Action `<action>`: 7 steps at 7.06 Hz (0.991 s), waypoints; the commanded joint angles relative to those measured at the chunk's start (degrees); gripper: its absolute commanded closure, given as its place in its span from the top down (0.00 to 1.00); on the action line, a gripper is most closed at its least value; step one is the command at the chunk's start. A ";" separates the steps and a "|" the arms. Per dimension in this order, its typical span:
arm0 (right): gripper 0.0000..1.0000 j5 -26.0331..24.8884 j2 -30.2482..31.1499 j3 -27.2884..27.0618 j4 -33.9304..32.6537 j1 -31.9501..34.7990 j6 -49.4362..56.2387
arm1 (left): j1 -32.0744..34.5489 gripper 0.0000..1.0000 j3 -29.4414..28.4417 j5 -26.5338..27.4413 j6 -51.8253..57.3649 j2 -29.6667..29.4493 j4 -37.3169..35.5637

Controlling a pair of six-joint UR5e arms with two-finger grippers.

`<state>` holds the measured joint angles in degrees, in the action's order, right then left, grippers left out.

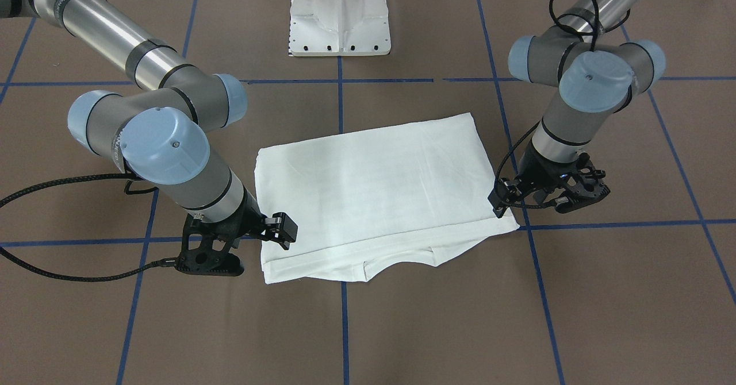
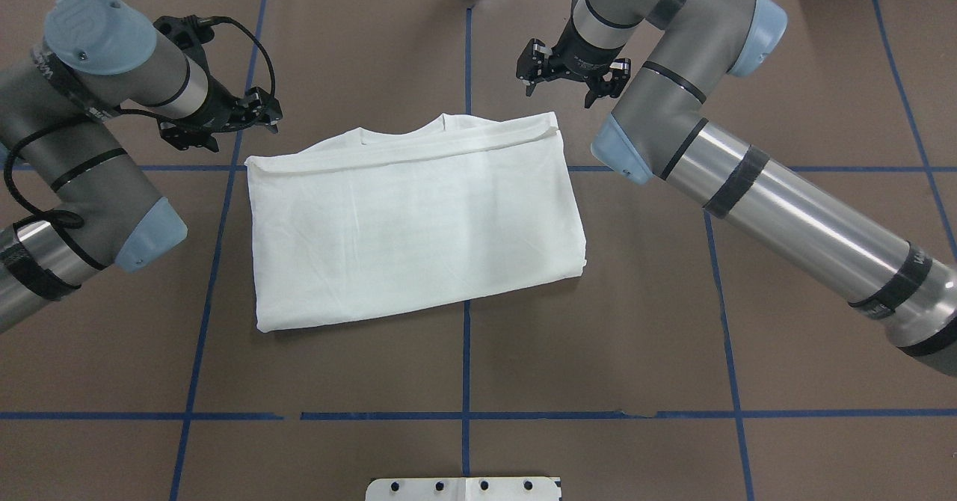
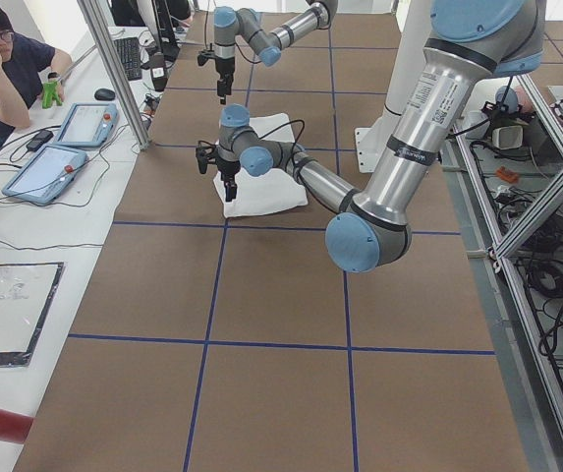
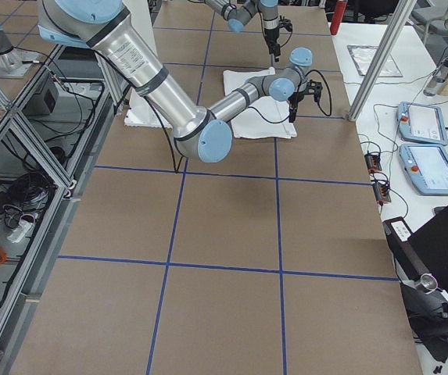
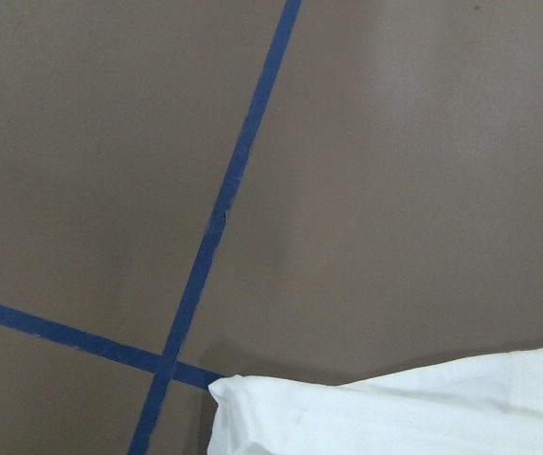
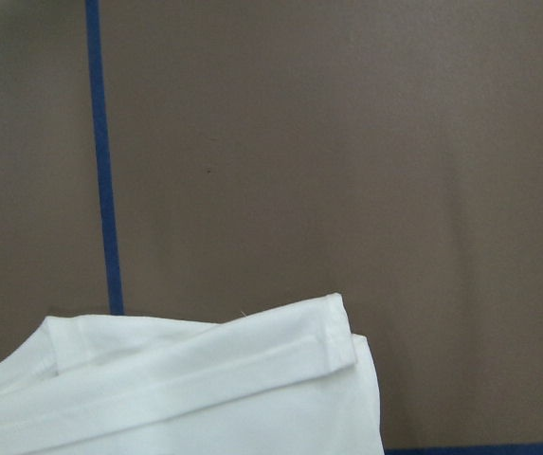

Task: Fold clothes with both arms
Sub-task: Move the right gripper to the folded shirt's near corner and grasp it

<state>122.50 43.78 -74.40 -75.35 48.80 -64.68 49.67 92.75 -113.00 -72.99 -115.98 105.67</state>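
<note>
on the brown, blue-taped table [image 2: 374, 374] the folded shirt [image 2: 411, 224] lies, left pincer [image 2: 224, 122] and right pincer [image 2: 570, 90] open near its corners.

1. The shirt [image 2: 404, 224] is showing plain white.
2. The table [image 2: 598, 336] under the shirt is showing brown, with blue tape lines [image 2: 466, 351] forming a grid.
3. The left arm [image 2: 82, 176] and right arm [image 2: 792, 220] beside the shirt are gleaming silver-grey with light-blue caps.
4. The left gripper [image 2: 220, 123] and right gripper [image 2: 570, 75] are showing black.
</note>
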 commanded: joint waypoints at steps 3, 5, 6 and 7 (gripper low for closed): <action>1.00 -8.38 17.36 -20.93 -4.96 -10.36 -3.69 | 0.34 0.99 5.50 -0.02 -0.04 0.76 -1.51; 1.00 -10.77 19.85 -22.72 -5.33 -15.20 -6.24 | 0.25 0.99 6.74 0.24 -0.22 0.76 -2.05; 1.00 -10.88 19.94 -22.81 -5.34 -16.10 -6.25 | 0.17 0.99 7.09 0.67 -0.22 0.76 -2.14; 0.99 -10.88 19.94 -22.64 -5.34 -17.07 -6.25 | 0.17 0.99 7.18 2.25 -0.22 0.76 -2.14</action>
<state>111.90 63.55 -97.03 -80.64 33.15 -70.78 49.88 99.64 -112.11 -73.20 -115.23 103.59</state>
